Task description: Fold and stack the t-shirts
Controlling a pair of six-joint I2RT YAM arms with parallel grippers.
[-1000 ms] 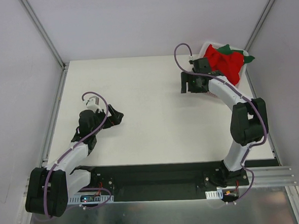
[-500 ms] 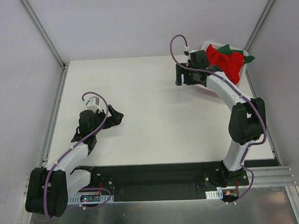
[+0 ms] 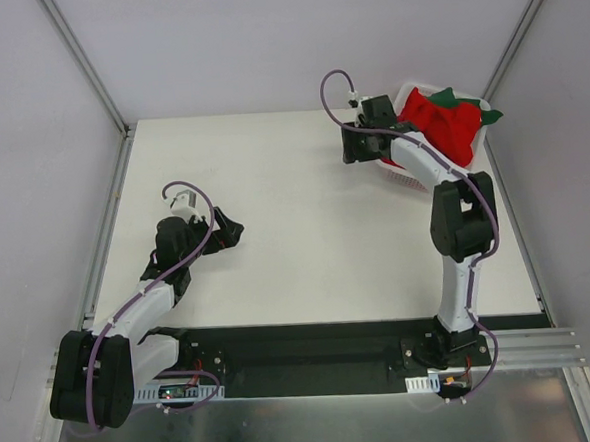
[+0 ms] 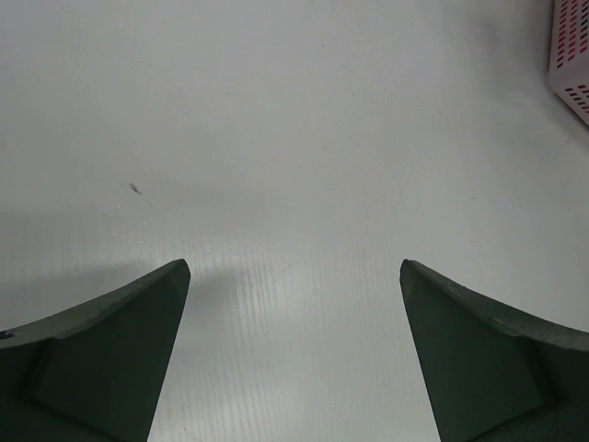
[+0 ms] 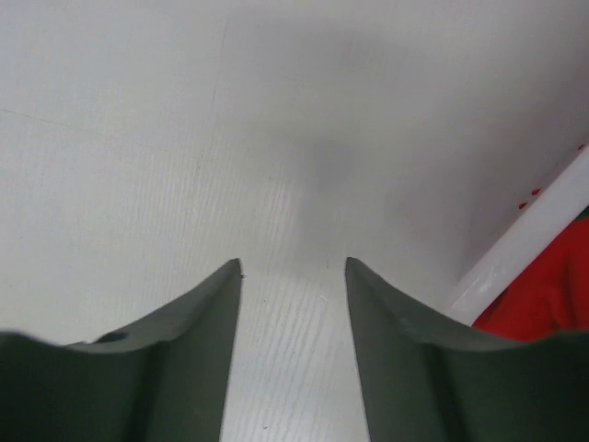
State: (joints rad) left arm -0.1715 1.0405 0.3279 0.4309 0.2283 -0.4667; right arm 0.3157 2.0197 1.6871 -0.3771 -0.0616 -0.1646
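Over at the far right corner of the white table (image 3: pixel 306 240), the overhead view has the red t-shirt (image 3: pixel 439 122) heaped in the white slotted basket (image 3: pixel 400 172). The dark green t-shirt (image 3: pixel 491 116) pokes out at its far edges, and no pink one shows. The right gripper (image 3: pixel 353 145) sits just beside the basket's left wall, outside it, so I judge the step to be fetching the red shirt. It should rise over the rim, come down on the top fold, pinch cloth alone, and lift high enough that the green one does not drag along. The left gripper (image 3: pixel 231 229) hangs well apart, at the table's left. Pale grey walls and aluminium frame posts (image 3: pixel 85 63) close the space. The left wrist view shows its jaws spread wide over bare, matte table, with a basket corner at the top right. The right wrist view shows jaws parted more narrowly with only table between them, and the basket rim and red cloth at the lower right.
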